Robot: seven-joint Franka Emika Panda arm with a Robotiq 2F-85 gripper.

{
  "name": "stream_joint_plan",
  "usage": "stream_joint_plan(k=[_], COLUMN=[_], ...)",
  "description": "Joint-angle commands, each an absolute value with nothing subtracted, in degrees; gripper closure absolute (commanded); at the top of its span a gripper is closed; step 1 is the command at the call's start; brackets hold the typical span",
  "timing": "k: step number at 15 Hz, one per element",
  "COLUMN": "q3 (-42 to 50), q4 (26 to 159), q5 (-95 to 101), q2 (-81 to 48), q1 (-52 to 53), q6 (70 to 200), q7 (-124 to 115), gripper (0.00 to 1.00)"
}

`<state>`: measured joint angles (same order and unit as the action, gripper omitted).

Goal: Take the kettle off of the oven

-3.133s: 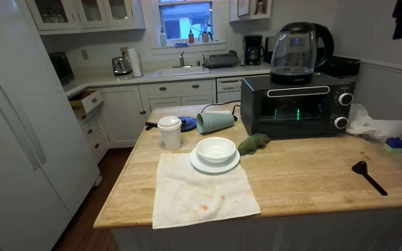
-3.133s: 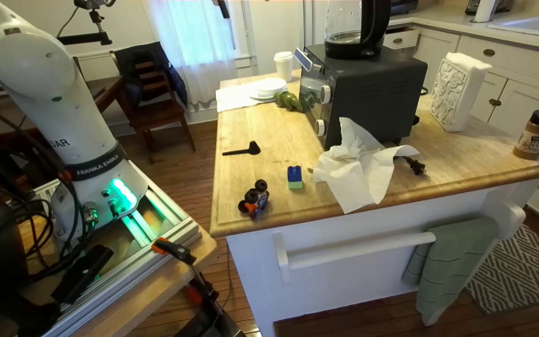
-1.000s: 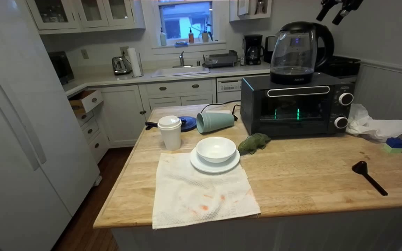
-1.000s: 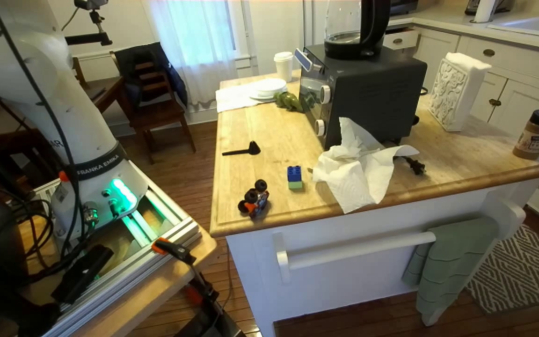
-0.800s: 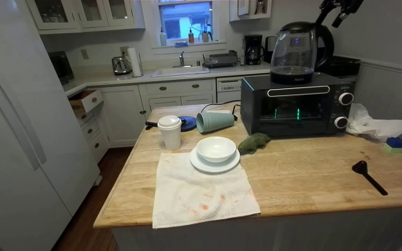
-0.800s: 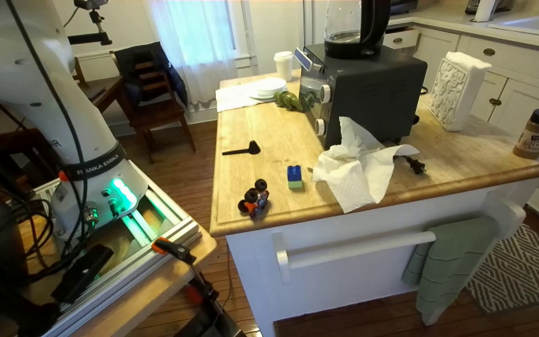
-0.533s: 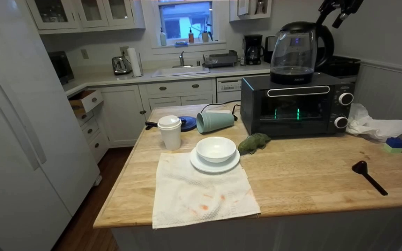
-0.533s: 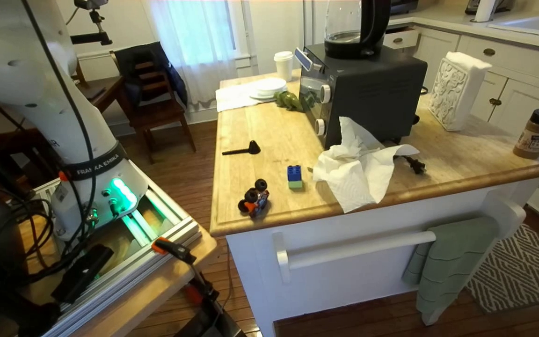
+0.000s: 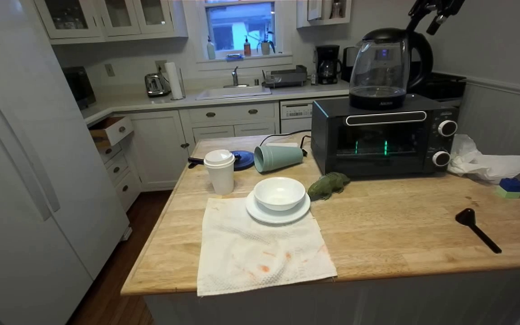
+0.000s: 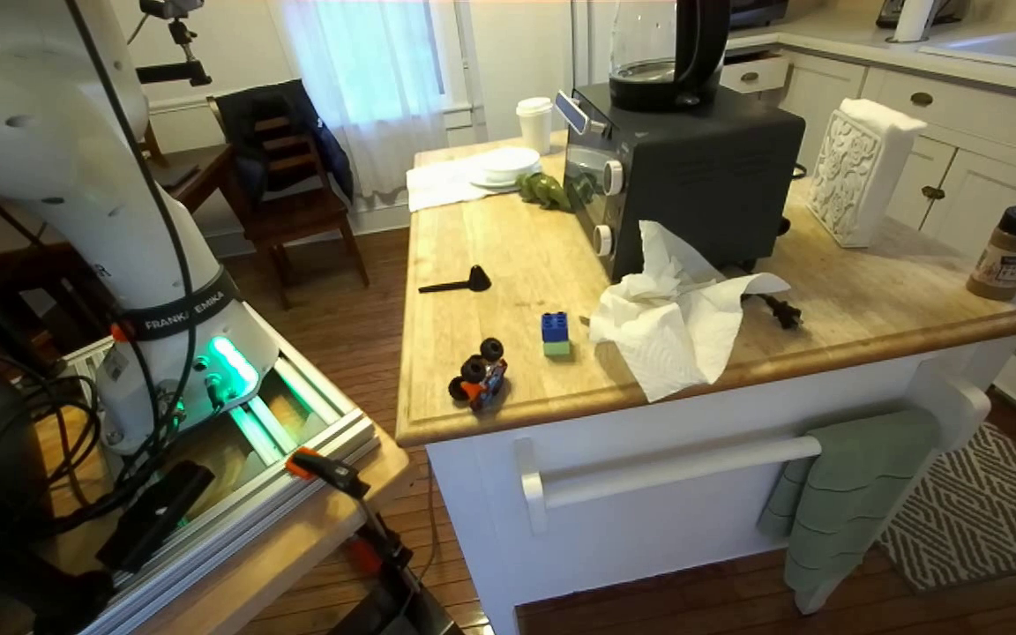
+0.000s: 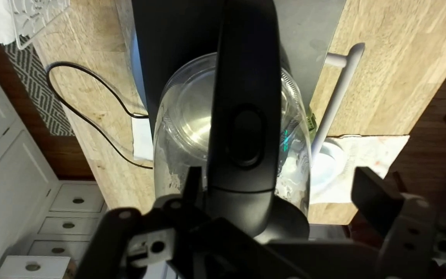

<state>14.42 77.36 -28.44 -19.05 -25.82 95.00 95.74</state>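
Toaster oven (image 9: 379, 142) stretches right of glass kettle (image 9: 379, 67) | we hold gripper (image 11: 279, 180) apart, handle (image 11: 248, 77) between | nearer kettle than earlier

There's FRANKA EMIKA on the arm (image 10: 32, 150), across its black band (image 10: 171, 316), one letter half covered, an R above! On the kettle (image 9: 379, 67), pale lettering; the jar (image 10: 1009, 254), print: both too blurred to call!

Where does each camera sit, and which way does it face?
An exterior view: before the oven, facing the sink; pincer at top edge.
An exterior view: off the oven's knobbed side, looking across the counter; arm shows, pincer doesn't.
Wrist view: above the kettle, looking down; pincer shows, open.
Both exterior views share kettle and oven.
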Motion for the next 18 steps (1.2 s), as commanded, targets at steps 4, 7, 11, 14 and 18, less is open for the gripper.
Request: stream_joint_plan(k=[4,7,11,14,18], q3=[13.89,13.87,13.91,13.86,12.3], q4=[76.3,76.58,76.88,76.96,76.0], q5=[-29.94,-29.63,-28.99,-29.26,-29.42], q2=[-21.15,-21.57,-22.14,-21.98,-20.44], q1=[-26.24,-26.04,-25.8,-25.74,-27.24], q6=[99.74,101.92,101.96,101.65,100.02], q7=[93.0,92.68,91.93,91.09,87.32], gripper=[0.0,0.31,0.54,0.74,0.81])
